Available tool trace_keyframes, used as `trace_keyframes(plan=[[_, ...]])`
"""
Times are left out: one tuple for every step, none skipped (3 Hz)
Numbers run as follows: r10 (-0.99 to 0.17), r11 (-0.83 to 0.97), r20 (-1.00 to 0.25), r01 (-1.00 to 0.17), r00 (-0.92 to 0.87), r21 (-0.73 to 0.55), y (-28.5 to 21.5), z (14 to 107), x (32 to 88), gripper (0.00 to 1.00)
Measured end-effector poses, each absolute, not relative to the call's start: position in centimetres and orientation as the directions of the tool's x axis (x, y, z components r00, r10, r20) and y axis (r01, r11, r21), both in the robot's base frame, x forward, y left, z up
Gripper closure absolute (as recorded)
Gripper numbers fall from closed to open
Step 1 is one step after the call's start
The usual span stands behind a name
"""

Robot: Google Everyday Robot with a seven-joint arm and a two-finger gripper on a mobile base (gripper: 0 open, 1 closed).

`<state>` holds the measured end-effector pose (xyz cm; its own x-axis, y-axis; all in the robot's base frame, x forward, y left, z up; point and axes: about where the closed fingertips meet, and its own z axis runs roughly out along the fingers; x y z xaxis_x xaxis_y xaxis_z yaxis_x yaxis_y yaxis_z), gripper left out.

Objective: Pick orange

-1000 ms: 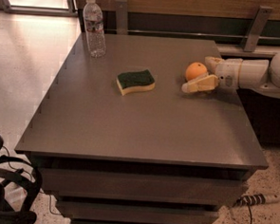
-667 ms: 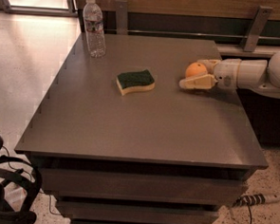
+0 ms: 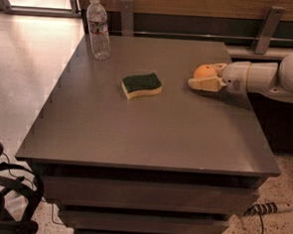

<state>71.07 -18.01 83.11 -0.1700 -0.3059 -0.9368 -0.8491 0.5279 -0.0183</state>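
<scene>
The arm [image 3: 258,78] reaches in low over the far side of the table [image 3: 150,134], and the gripper [image 3: 202,77] at its end lies nearly flat to the surface. Its two fingers are closing in, with the orange [image 3: 205,71] sitting between them on the tabletop. The nearer finger runs along the fruit's front side and the other is mostly hidden behind it. From where I stand the fruit looks bracketed but not clamped, and I can't say whether either finger is touching the skin. Out past the fingertips, well apart from them, a green-and-yellow sponge [image 3: 141,85] lies flat. Farther off in that direction, near the table's back corner, a water bottle [image 3: 98,29] stands upright. Neither is in the gripper's way, so what could go wrong is all at the fruit. It is round and smooth, and I'd guess it sits nearer the tips than deep in the grip. If the fingers close off-centre, the orange could squirt out forward and roll toward the sponge. If one finger arrives first, it may push the fruit sideways rather than pinch it. The hand is also riding very low, so a scrape on the table could jolt it mid-close. A lift begun before the grip is firm would likely drop the orange back onto the table.
</scene>
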Motion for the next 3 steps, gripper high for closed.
trace_keyframes(plan=[[-0.306, 0.524, -0.937, -0.852, -0.170, -0.016, -17.7, 83.0, 71.1, 0.92], [-0.327, 0.495, -0.930, -0.869, -0.170, -0.015, -16.9, 83.8, 71.3, 1.00], [-0.380, 0.437, -0.913, -0.899, -0.150, -0.035, -15.7, 86.1, 70.9, 1.00]])
